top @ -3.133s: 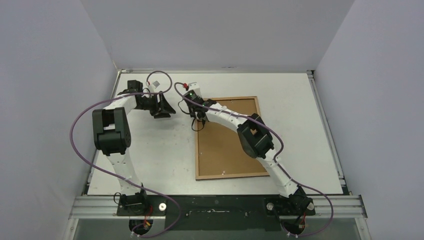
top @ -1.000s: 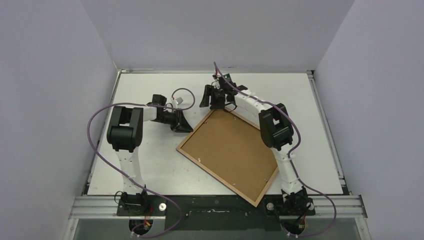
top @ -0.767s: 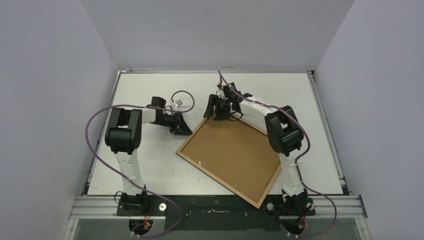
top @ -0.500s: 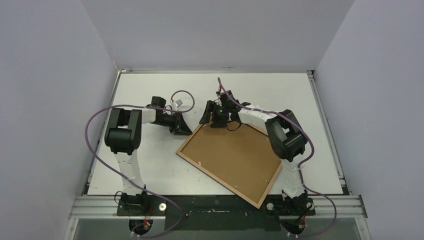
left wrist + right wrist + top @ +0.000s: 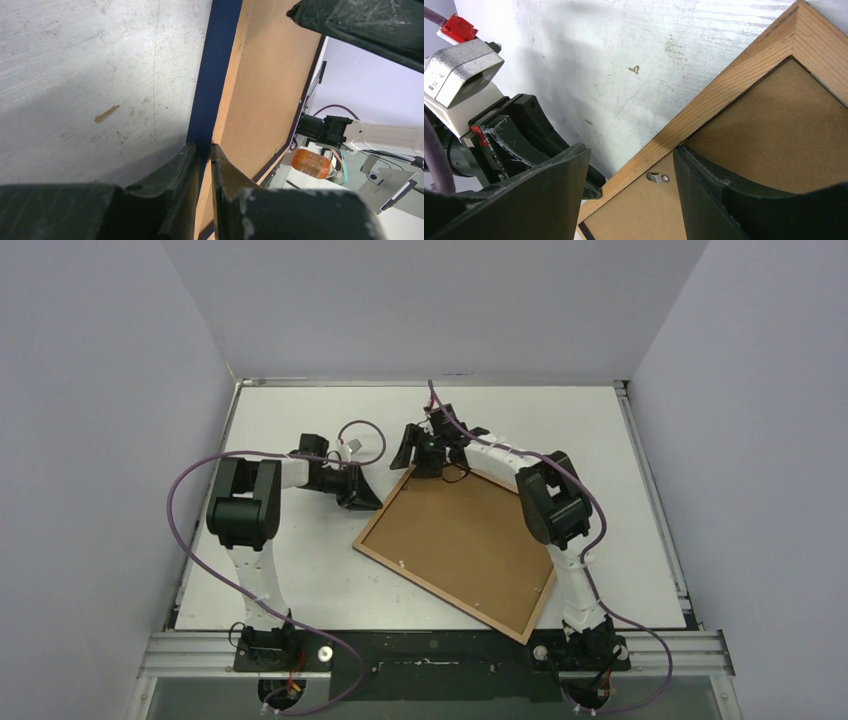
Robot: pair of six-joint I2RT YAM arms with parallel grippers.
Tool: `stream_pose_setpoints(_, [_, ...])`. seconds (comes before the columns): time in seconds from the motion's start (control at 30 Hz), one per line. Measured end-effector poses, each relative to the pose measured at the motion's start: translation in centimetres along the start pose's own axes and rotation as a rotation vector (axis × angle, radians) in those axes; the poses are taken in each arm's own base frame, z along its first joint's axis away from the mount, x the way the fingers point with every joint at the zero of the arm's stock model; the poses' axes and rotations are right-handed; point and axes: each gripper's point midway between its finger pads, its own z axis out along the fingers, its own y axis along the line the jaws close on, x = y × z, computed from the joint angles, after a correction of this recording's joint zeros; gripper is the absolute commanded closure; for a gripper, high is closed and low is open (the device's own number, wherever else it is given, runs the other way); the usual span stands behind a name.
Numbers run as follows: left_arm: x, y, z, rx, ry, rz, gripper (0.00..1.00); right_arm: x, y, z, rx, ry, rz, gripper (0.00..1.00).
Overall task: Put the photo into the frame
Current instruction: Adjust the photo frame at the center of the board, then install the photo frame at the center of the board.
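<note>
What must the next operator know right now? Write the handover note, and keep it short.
Left gripper: fingers shut on the left-hand edge of the frame.
Right gripper: open, fingers astride the far corner rail, not clamped.
The frame lies back side up on the table, turned cornerwise. The backing board is in place, with several clips visible.
The photo is not in any view.
Done: frame gripped on one side.
Left: free the backing board, insert the photo, close up.

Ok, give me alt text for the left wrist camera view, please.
The left hand pinches the edge of a large thin rectangular picture frame, navy blue in front, wood-brown behind. Scuffed white table lies left of it; the right arm shows beyond.
</note>
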Motion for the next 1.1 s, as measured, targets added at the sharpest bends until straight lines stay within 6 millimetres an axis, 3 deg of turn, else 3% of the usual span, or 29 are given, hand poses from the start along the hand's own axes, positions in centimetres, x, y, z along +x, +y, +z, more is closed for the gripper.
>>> stream_pose_setpoints(0.3, [0.2, 0.2, -0.5, -0.004, -0.021, 0.006, 0.87, -0.6, 2.4, 2.2, -0.026, 0.056, -0.051, 0.4])
stream_pose_setpoints(0.47, [1.6, 0.0, -0.2, 0.013, 0.004, -0.029, 0.87, -0.9, 4.1, 2.6, -0.059, 0.037, -0.098, 0.39])
stream_pose_setpoints(0.53, [1.9, -0.1, -0.2, 0.017, 0.01, -0.039, 0.87, -0.5, 3.8, 2.3, -0.059, 0.03, -0.089, 0.38])
stream_pose_setpoints(0.7, [1.8, -0.2, -0.1, 0.015, 0.003, -0.056, 0.88, 2.9, 0.8, -0.1, -0.009, 0.041, 0.023, 0.4])
stream_pose_setpoints(0.83, [1.6, -0.3, -0.1, 0.012, -0.004, -0.069, 0.88, 3.6, 0.5, -1.3, -0.026, 0.011, 0.097, 0.41])
stream_pose_setpoints(1.1, [1.4, -0.3, 0.0, 0.018, -0.026, -0.085, 0.88, 3.8, 1.1, -0.9, -0.101, -0.03, 0.237, 0.42])
